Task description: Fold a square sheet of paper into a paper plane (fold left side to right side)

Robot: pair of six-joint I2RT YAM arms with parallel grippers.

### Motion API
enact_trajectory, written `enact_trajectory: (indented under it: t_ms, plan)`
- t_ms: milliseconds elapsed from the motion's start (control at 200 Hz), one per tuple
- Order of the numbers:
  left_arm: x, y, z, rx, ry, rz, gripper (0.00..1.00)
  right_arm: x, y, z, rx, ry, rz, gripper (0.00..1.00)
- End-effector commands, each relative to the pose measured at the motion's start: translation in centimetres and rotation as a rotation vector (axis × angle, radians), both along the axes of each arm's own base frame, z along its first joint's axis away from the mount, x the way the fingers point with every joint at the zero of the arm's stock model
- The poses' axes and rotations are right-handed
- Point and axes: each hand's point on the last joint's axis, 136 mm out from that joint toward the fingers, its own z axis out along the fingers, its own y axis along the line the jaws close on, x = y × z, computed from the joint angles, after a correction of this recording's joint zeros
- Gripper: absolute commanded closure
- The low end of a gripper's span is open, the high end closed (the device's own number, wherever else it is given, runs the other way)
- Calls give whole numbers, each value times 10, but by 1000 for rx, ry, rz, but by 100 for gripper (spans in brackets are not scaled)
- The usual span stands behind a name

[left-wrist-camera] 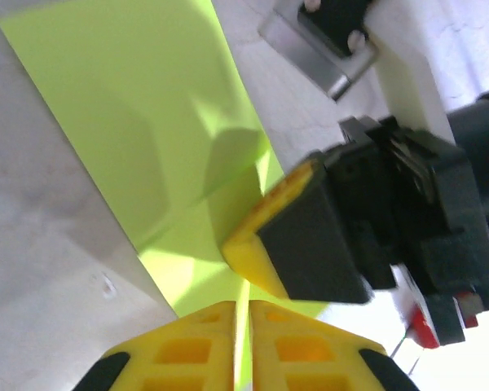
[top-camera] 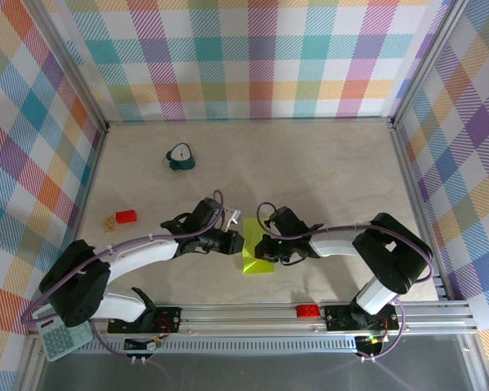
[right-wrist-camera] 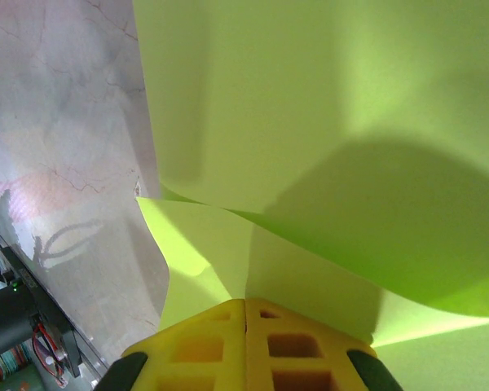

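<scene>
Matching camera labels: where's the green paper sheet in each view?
Top external: green sheet, low centre.
Left wrist: green sheet across the upper left.
Right wrist: green sheet across the top and right.
Shared landmark: pale marbled tabletop under it.

Lime yellow-green, plain and unmarked, on the square sheet of paper point(top-camera: 255, 259). Teal on the small clock point(top-camera: 180, 157), red on the block point(top-camera: 126, 217). Pale marbled beige across the surface point(top-camera: 310, 171), pastel plaid over the walls point(top-camera: 253, 57). Yellow with black on the left hand point(left-wrist-camera: 243, 314) and right hand point(right-wrist-camera: 245, 309).

square sheet of paper point(top-camera: 258, 265) partly hidden under right gripper point(top-camera: 251, 244)
</scene>
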Motion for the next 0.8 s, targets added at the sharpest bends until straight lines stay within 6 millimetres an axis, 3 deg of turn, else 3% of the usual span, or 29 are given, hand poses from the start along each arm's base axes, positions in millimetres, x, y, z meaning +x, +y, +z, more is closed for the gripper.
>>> enact_trajectory:
  t_ms: [0,415,795]
  plan:
    - [-26,-11,2,-102,105,-34,92,-18,-19,-21,-87,75,-11,100]
    - [-48,-34,-17,-157,189,-89,100,-19,-18,-23,-92,88,-5,100]
    - [-44,-30,-45,-79,200,-76,100,-22,-22,-27,-110,98,-3,100]
